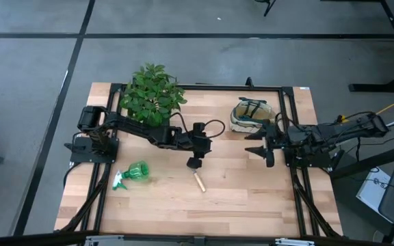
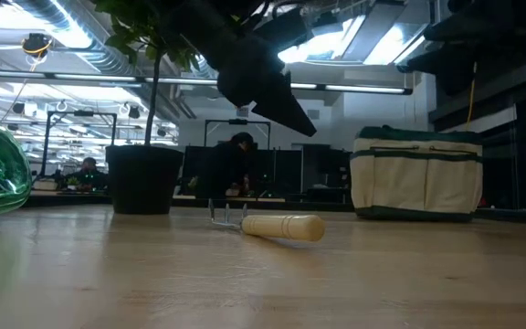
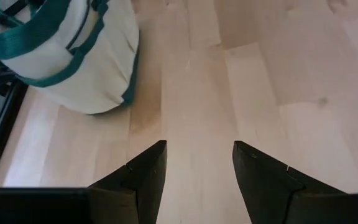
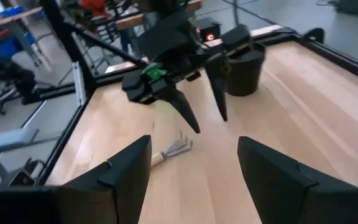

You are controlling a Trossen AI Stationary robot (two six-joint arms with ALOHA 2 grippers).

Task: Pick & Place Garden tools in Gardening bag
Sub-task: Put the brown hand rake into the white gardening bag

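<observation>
High view: left gripper [image 1: 195, 161] apart, empty, above hand rake [image 1: 199, 181]; spray bottle [image 1: 131, 173] beside; gardening bag [image 1: 250, 116] far off.
Low view: rake handle round, likely to roll if nudged.
Right wrist view: right gripper [image 4: 191, 163] apart, empty; collision risk between arms.

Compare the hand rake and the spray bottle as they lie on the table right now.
The hand rake is slim, with a pale wooden handle and metal prongs; the spray bottle is bulbous, translucent green.
The hand rake lies near the table's middle, just below the left pincer; the spray bottle lies further toward the left arm's base.
Both lie on their sides on the table, outside the gardening bag, and neither is held.
</observation>
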